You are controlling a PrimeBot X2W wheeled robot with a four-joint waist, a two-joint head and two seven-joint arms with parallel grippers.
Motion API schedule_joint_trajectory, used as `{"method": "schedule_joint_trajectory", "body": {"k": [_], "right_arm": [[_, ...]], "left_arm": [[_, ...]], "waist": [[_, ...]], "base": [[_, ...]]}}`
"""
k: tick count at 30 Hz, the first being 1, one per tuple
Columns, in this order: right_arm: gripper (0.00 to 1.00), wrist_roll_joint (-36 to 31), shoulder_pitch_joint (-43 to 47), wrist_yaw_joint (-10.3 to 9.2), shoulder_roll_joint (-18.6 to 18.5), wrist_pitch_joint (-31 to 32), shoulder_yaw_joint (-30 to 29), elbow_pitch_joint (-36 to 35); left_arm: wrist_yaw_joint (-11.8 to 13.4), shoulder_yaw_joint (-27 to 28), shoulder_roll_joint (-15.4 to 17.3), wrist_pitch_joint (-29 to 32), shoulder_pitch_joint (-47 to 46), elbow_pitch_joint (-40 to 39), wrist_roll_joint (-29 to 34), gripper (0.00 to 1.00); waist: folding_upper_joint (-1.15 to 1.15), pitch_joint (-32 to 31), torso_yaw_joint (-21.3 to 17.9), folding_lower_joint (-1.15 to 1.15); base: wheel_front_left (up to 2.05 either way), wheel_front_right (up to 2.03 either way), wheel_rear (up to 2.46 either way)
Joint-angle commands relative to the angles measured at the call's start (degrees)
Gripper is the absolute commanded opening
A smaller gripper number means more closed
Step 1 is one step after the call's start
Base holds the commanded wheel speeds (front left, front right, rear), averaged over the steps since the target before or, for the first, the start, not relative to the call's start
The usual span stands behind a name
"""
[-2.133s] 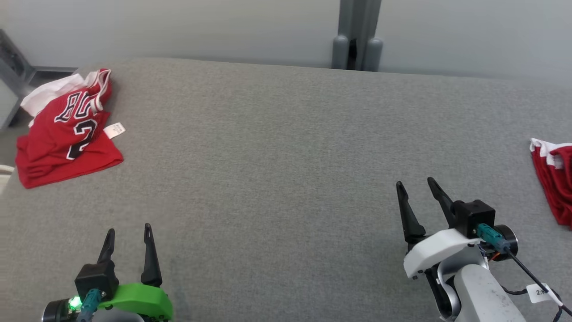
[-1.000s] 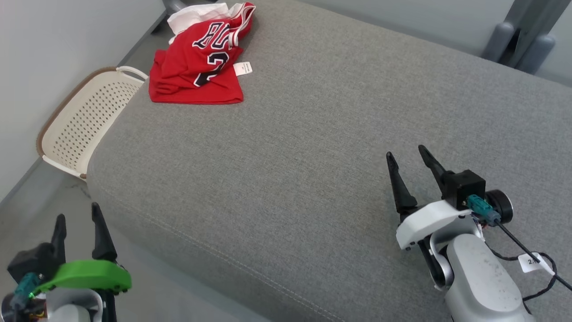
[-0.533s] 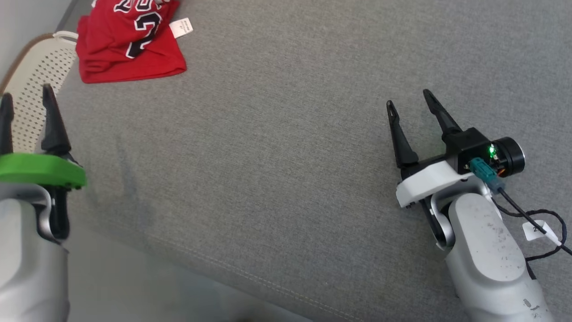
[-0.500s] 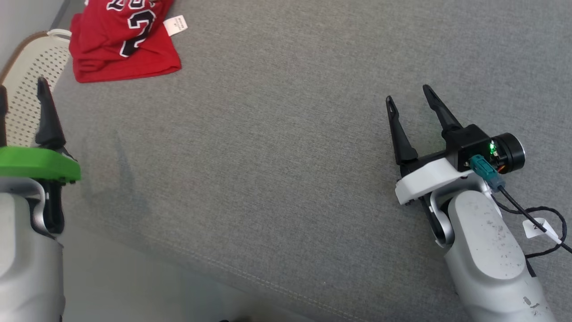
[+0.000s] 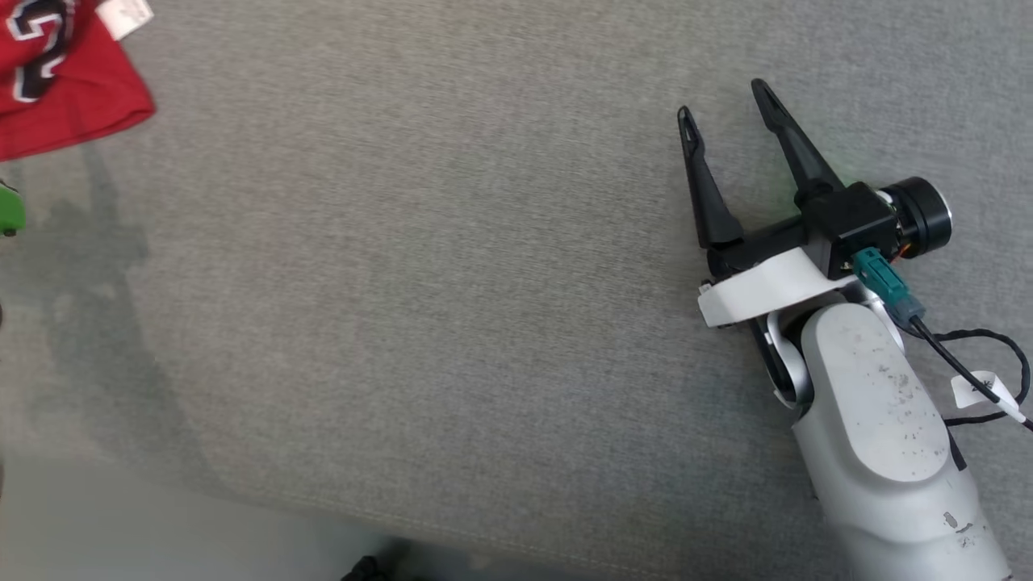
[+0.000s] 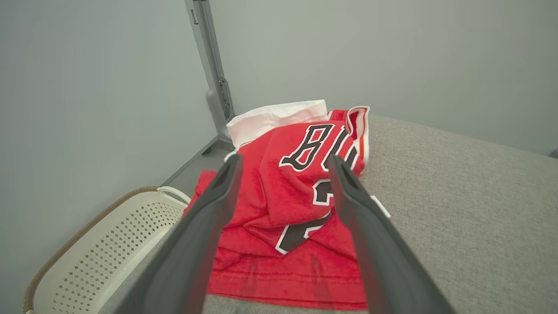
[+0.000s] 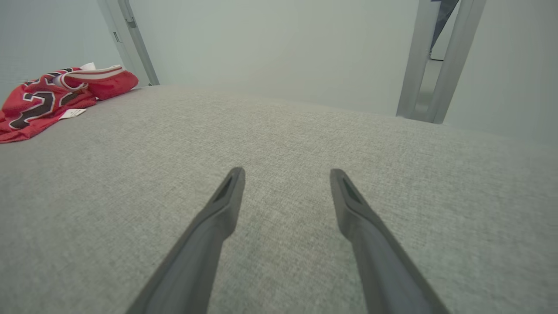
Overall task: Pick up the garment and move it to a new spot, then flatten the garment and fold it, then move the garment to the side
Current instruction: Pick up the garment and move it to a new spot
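We start with the grey padded surface (image 5: pixel 452 266), which spreads across the head view and lies bare over its whole middle. At its far left corner lies the red garment (image 5: pixel 73 113), a jersey with black-and-white lettering, bunched in loose layers with a white cloth (image 6: pixel 274 115) showing under its far edge. Just off that corner, lower down by the wall, stands a white perforated basket (image 6: pixel 109 244).

Our right gripper (image 5: pixel 722 98) rests over the bare fabric on the right side, well apart from the jersey, its fingers spread wide with nothing between them. Our left gripper (image 6: pixel 285 158) points straight at the jersey, which sits framed between its two dark fingers in the left wrist view. Those fingers are spread wide too and hold nothing, and we cannot tell whether the tips are touching the cloth yet. A small white label (image 5: pixel 125 12) sticks out from the jersey's edge.

We judge the task barely begun. No part of the jersey is lifted or gripped, so the pick-up is not yet made. The carry to a new spot, the flattening, the folding and the final shift to the side all remain.
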Motion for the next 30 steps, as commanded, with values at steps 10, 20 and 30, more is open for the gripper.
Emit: {"method": "schedule_joint_trajectory", "body": {"k": [10,20,30], "right_arm": [[1.0,0.53,1.21,-0.18,-1.29,0.25,-0.46,-0.67],[1.0,0.18,1.96,-0.21,-1.61,0.51,-1.36,-1.22],[1.0,1.3,3.32,-0.21,-1.68,0.52,-1.98,-0.02]], "left_arm": [[-0.18,-10.71,7.8,3.31,-7.54,6.57,-9.62,1.0],[-0.17,-15.0,9.58,7.28,-12.29,16.65,-11.15,1.0],[-0.17,-18.49,10.81,2.16,-14.94,18.04,-9.87,0.0]], "waist": [[0.0,5.83,-6.58,0.0],[0.0,7.43,-8.29,0.0],[0.0,6.26,-8.03,0.0]], "base": [[0.0,0.0,0.0],[0.0,0.0,0.0],[0.0,0.0,0.0]]}}
